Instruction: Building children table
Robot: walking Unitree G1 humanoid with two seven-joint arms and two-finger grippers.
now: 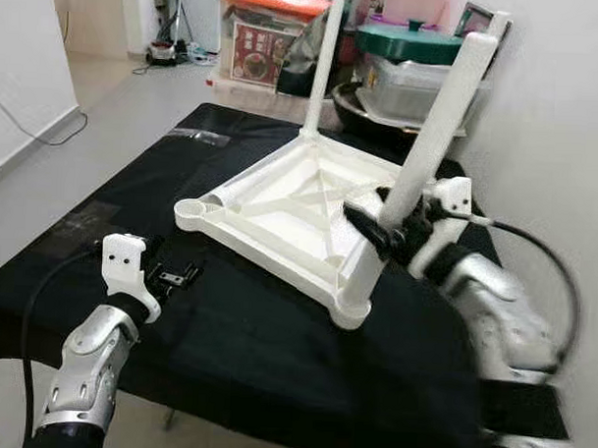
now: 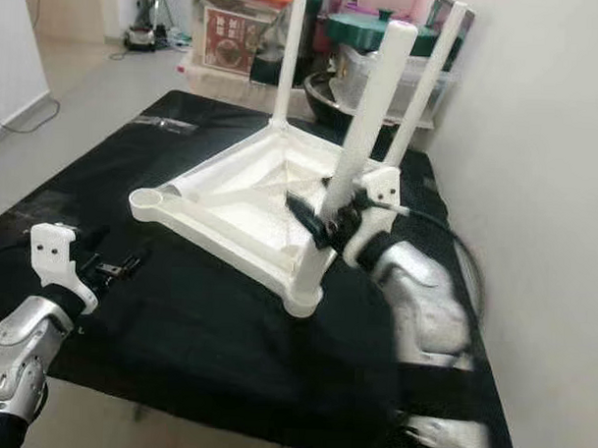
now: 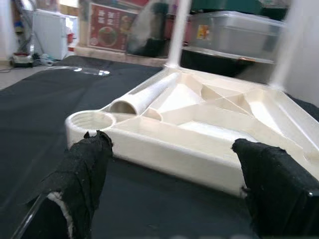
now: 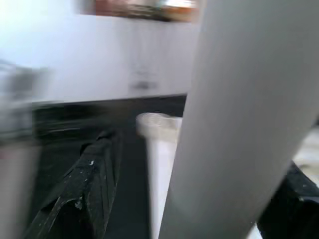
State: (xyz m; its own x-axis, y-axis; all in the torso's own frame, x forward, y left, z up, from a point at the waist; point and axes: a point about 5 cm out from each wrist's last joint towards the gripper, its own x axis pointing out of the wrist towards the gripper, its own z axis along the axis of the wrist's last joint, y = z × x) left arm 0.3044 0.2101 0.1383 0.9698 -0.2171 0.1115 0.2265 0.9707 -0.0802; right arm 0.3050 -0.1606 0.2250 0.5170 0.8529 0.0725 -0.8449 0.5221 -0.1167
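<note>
My right wrist view is blurred; my right gripper pinches the near white plastic leg of the upturned white plastic children's table on the black-draped desk; my left gripper hovers spread beside its empty corner socket.

Bright, even indoor light; soft wrist views, blurred right arm.

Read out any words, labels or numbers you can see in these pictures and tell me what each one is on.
No text can be read.
Red printed box behind the black table: it carries a round picture and print, too blurred to read.
Small yellow label on the clear plastic bin: too small to read.
White tabletop and legs: no markings visible.
</note>
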